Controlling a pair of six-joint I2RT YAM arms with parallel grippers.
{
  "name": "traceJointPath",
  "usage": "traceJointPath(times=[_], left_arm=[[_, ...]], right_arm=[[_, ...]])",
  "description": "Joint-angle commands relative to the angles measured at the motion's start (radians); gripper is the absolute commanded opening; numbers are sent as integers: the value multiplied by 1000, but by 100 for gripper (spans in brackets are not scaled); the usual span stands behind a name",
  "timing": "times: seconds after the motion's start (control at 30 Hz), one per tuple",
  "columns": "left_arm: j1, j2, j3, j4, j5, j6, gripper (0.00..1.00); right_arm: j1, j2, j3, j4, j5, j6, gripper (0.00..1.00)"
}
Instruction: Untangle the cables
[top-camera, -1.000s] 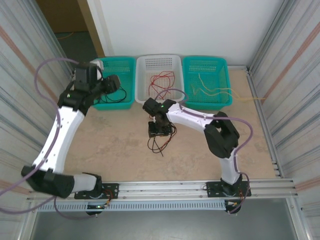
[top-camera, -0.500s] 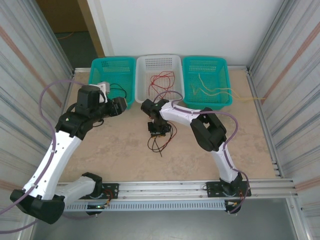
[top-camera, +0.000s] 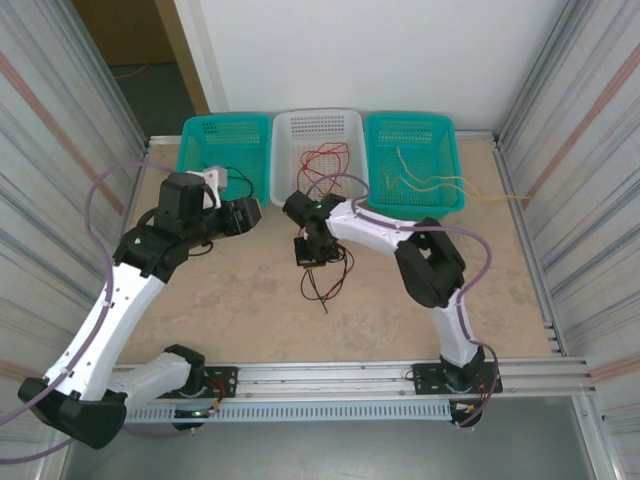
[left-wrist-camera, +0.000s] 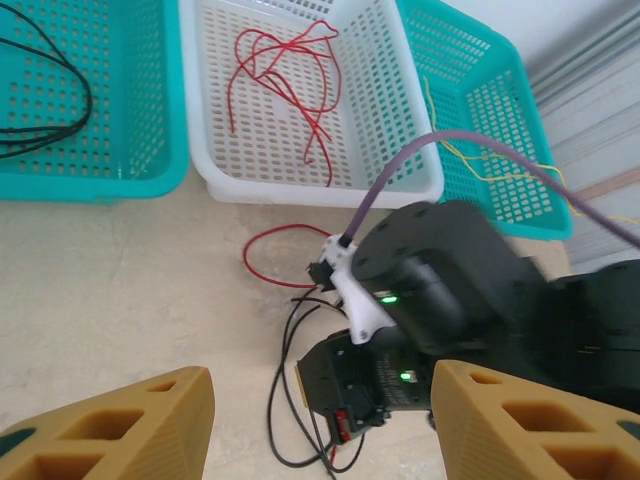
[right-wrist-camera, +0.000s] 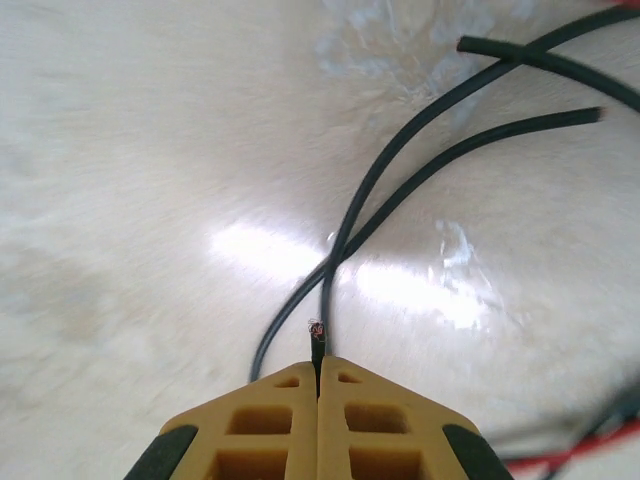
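Some cables (left-wrist-camera: 290, 70) are sorted into baskets (left-wrist-camera: 300, 190), a red-black tangle (top-camera: 322, 283) is left. A black wire (right-wrist-camera: 323, 305) is pinched in the right gripper (right-wrist-camera: 318, 365); the left gripper (left-wrist-camera: 318, 385) is held wide, empty.

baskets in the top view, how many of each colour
teal: 2, the left teal basket and the right teal basket
white: 1, the white basket between them
total: 3
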Motion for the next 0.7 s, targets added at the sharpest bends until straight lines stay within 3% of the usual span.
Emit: traceJointPath(times=[0.0, 0.27, 0.43, 0.67], left_arm=[[-17, -41, -39, 74, 70, -57, 60], [-129, -128, -134, 290, 140, -109, 60], [-215, -173, -182, 434, 160, -102, 63], [-225, -153, -213, 568, 251, -87, 66]], right_arm=[[10, -213, -31, 60, -39, -28, 0], [7, -490, -35, 193, -147, 18, 0], [-14, -562, -7, 289, -205, 87, 0], [-59, -606, 16, 468, -286, 220, 0]])
